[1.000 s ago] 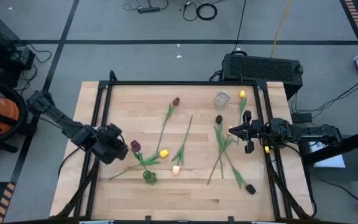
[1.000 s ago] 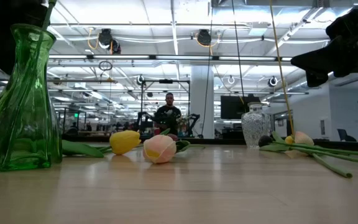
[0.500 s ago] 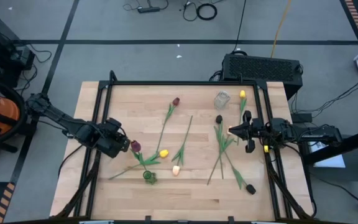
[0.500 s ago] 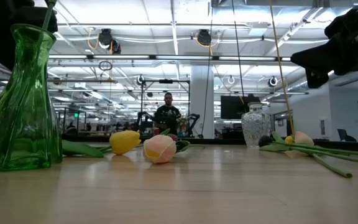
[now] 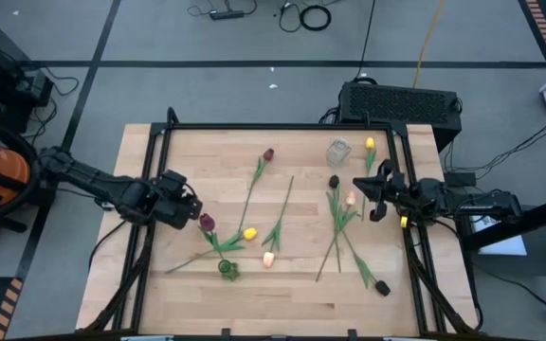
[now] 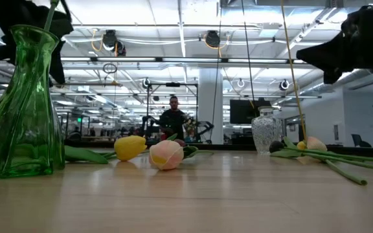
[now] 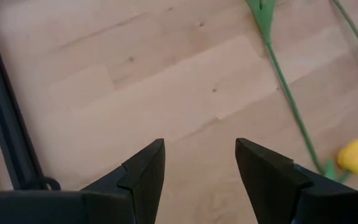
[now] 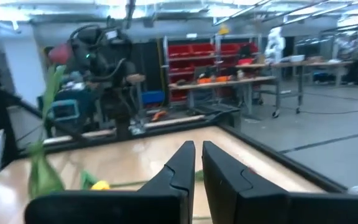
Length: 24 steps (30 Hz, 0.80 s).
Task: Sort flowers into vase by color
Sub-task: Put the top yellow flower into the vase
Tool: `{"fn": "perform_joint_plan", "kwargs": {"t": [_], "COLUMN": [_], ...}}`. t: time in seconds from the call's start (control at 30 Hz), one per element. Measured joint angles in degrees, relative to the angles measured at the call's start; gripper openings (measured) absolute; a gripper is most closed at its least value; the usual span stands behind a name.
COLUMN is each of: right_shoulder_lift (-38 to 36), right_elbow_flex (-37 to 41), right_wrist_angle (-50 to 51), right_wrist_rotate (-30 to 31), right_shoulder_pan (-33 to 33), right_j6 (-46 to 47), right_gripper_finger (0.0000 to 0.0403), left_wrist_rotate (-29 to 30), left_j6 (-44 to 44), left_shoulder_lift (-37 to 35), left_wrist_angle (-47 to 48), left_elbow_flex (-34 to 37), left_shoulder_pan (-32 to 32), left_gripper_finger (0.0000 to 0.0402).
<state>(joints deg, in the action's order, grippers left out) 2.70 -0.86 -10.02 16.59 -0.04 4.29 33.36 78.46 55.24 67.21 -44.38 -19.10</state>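
My left gripper [image 5: 188, 207] hangs open over the table's left side, just beside a dark red tulip [image 5: 206, 223]. That tulip's stem runs down to the green vase [image 5: 227, 270], and the low view shows a stem rising from the vase's mouth [image 6: 49, 13]. On the wood lie a yellow tulip [image 5: 249, 232], a peach one [image 5: 268, 258], a dark red one [image 5: 268, 153] and two near-black ones [image 5: 334, 181] [image 5: 383, 288]. A clear vase [image 5: 338, 151] stands far right. My right gripper [image 5: 357, 186] is shut and holds nothing, above a peach tulip [image 5: 351, 199].
A black metal frame [image 5: 159, 152] borders the tabletop. Another yellow tulip [image 5: 370, 144] sits beside the clear vase. Green stems [image 5: 335, 237] cross each other right of centre. Bare wood [image 5: 282, 303] stretches along the near edge. A person stands far off in the room [image 6: 173, 116].
My left gripper has swung toward the table's far edge and a little to the right, staying open, and now sits beside the dark red tulip. My right gripper has tipped upward and turned slightly, uncovering the peach tulip under it. No flower has moved.
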Motion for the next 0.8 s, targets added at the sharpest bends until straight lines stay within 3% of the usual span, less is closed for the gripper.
{"fn": "perform_joint_plan", "kwargs": {"t": [0.13,0.3,0.47,0.63,0.8], "right_shoulder_lift": [0.84,5.38,14.02,25.94,38.94], "right_elbow_flex": [-0.75,-4.83,-12.14,-25.27,-41.27], "right_wrist_angle": [-3.57,-3.08,-1.47,11.83,34.50], "right_wrist_rotate": [0.65,6.50,12.06,12.43,12.43], "right_shoulder_pan": [0.00,0.02,0.02,0.00,0.00], "right_j6": [4.51,6.82,6.68,11.26,24.04], "right_gripper_finger": [0.0019,0.0002,0.0001,0.0001,0.0000], "left_wrist_rotate": [0.92,0.90,-6.10,-9.40,-15.31], "left_j6": [-12.58,-29.50,-46.74,-59.18,-68.35], "left_shoulder_lift": [0.00,0.00,0.00,0.00,-0.02], "left_wrist_angle": [-5.90,-11.62,-14.33,-15.24,-22.31], "left_elbow_flex": [0.00,0.00,0.00,0.00,1.18], "left_shoulder_pan": [4.07,11.68,20.41,27.93,34.66], "left_gripper_finger": [0.0203,0.0203,0.0203,0.0203,0.0203]}}
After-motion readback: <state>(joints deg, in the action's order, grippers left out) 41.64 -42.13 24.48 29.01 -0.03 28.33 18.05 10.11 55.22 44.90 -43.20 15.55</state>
